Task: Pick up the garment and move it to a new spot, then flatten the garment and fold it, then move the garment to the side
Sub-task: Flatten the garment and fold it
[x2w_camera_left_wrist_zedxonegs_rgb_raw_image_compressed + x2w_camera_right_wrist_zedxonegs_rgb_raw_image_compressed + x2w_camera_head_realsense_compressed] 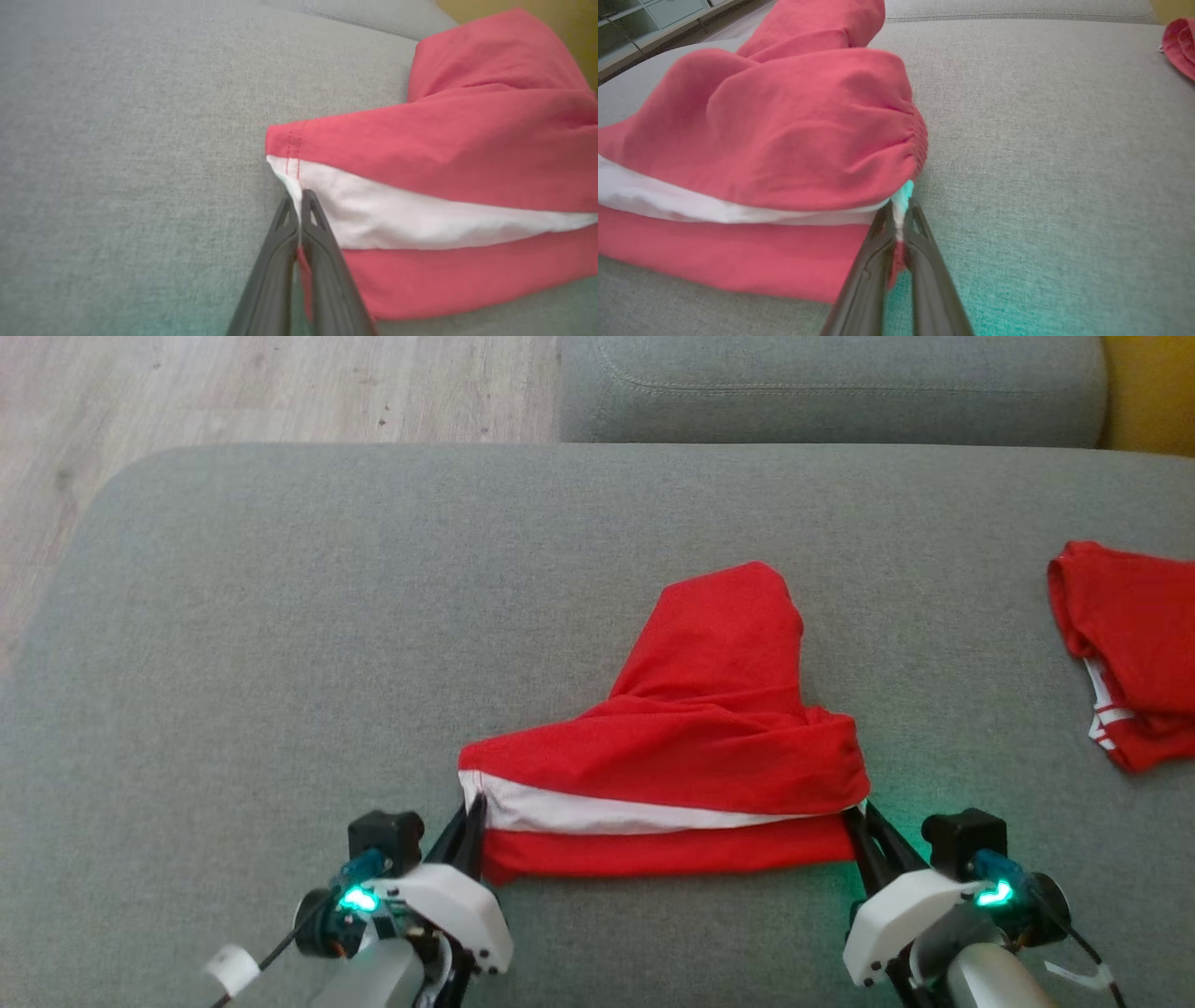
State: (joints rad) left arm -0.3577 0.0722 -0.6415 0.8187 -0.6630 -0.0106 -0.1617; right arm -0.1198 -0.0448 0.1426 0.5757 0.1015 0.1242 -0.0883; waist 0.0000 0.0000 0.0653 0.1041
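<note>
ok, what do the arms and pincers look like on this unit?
Both alike: left pincer, right pincer, two long dark tapered fingers each, triangular cut-outs near the tips. White wrist shells, black blocks, green lights, thin black cables, pale grey forearms.

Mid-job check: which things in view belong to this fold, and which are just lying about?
In the job:
red garment; left tool and right tool, each shut on a near corner.

Lying about:
spare red cloth at the right; back cushion behind.

Grey sofa seat point(280, 616) right across the frame, a back cushion point(831, 392) along the top. Pale wood floor point(233, 392) upper left, and a spare red garment point(1130, 653) with white trim lies crumpled at the right edge.
</note>
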